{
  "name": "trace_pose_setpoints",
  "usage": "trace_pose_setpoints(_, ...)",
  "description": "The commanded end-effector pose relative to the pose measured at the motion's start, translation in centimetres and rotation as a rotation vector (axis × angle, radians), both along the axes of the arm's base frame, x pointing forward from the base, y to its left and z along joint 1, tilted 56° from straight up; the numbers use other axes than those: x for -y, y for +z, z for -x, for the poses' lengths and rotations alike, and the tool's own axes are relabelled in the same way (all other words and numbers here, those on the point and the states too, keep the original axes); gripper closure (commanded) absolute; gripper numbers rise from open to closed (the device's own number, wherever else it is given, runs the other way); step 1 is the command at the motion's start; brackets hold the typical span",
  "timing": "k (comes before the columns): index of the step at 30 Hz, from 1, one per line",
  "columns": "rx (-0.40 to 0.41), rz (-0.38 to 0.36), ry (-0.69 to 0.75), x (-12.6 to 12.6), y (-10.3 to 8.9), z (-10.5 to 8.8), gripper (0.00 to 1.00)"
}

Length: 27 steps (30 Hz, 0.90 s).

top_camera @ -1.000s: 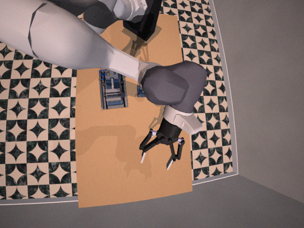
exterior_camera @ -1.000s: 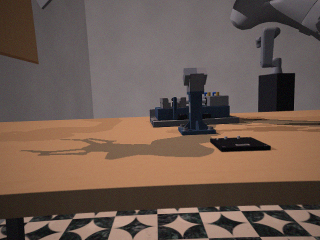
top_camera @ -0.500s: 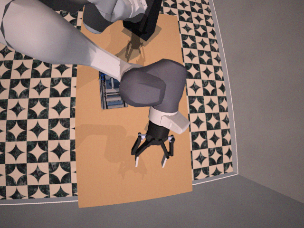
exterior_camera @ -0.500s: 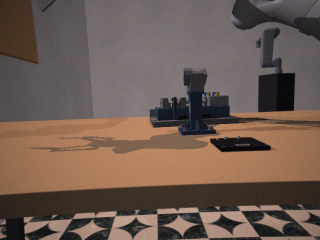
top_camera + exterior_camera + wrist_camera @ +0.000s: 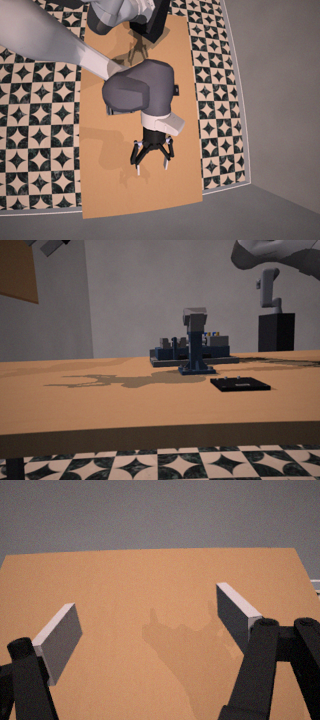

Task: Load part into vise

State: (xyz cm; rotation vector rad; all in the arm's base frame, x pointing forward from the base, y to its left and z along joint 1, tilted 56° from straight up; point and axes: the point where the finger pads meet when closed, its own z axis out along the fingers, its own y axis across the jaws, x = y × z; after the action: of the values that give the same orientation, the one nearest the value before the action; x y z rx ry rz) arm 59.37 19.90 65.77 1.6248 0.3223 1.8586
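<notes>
My gripper [image 5: 152,170] [image 5: 147,609] is open and empty. It hangs over bare table top in the front half of the table, well away from the fixtures. In the exterior view a grey block [image 5: 195,313], which looks like the part, rests on top of the V-block [image 5: 195,322] on its blue post. The black infeed plate [image 5: 240,384] lies flat to its right with no block on it; one edge of it shows in the overhead view [image 5: 176,89]. The blue vise [image 5: 191,351] stands behind the post. In the overhead view my arm hides nearly all of the vise and the V-block.
The orange table [image 5: 116,196] [image 5: 129,402] [image 5: 150,580] carries all the fixtures. The robot's black pedestal [image 5: 276,331] [image 5: 152,23] stands at the far end. My arm's shadow falls on the table in front of the vise.
</notes>
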Motion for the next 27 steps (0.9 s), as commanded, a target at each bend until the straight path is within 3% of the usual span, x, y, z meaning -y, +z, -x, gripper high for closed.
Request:
trace_pose_setpoints(1, -0.094, 0.146, 0.015, 0.1, -1.0, 0.3, 0.24)
trace_pose_setpoints(14, -0.209, 0.285, 0.048, 2.8, -2.9, 1.6, 0.24)
trace_pose_setpoints(17, -0.212, 0.289, 0.048, 2.9, -3.0, 1.7, 0.24)
trace_pose_setpoints(27, -0.318, 0.403, 0.087, 5.4, -5.4, 3.3, 0.24)
